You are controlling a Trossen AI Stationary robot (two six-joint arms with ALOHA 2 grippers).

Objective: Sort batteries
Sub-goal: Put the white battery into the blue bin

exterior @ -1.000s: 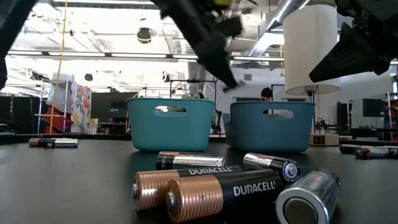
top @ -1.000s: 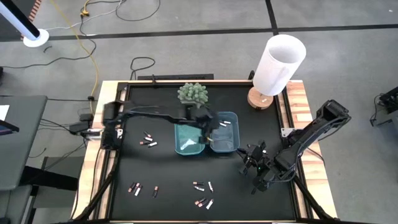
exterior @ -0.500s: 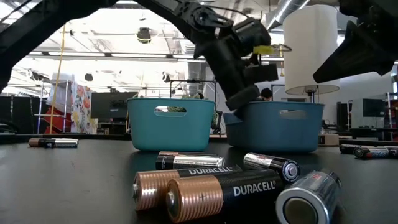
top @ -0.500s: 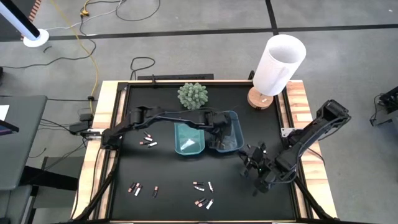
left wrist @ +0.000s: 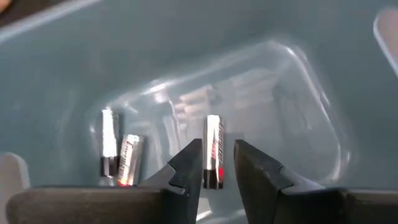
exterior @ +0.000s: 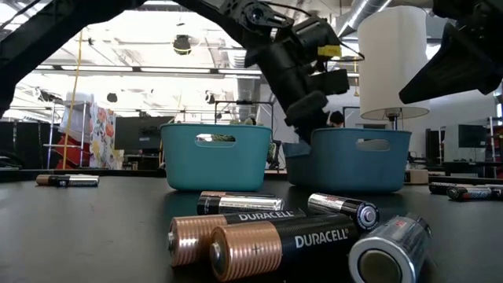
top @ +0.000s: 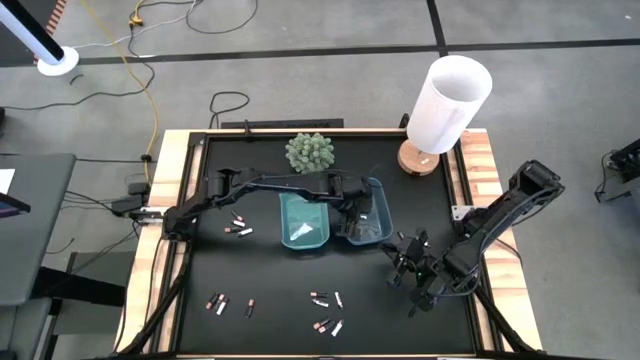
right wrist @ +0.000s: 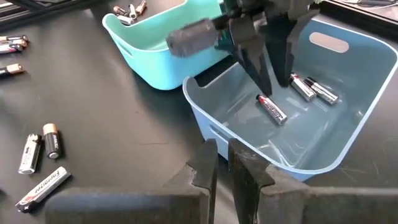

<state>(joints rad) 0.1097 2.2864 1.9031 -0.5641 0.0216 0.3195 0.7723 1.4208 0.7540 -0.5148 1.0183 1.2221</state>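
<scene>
Reaching into the right-hand teal tray (top: 377, 203), left tool (right wrist: 273, 65) stands with fingers parted, released; one silver battery (right wrist: 272, 109) lies on the tray floor just below its tips, free of both fingers. Two more silver batteries (right wrist: 313, 88) lie beside it, near the tray wall. Left-hand teal tray (top: 303, 222) stands just clear of the first. Right tool (top: 412, 270) hangs over bare worktop (top: 270, 280) near the trays; grip is empty. Loose batteries (top: 326, 312) lie scattered on the worktop. Potted plant (top: 310, 151) and lamp (top: 447, 105) stand behind the trays.
</scene>
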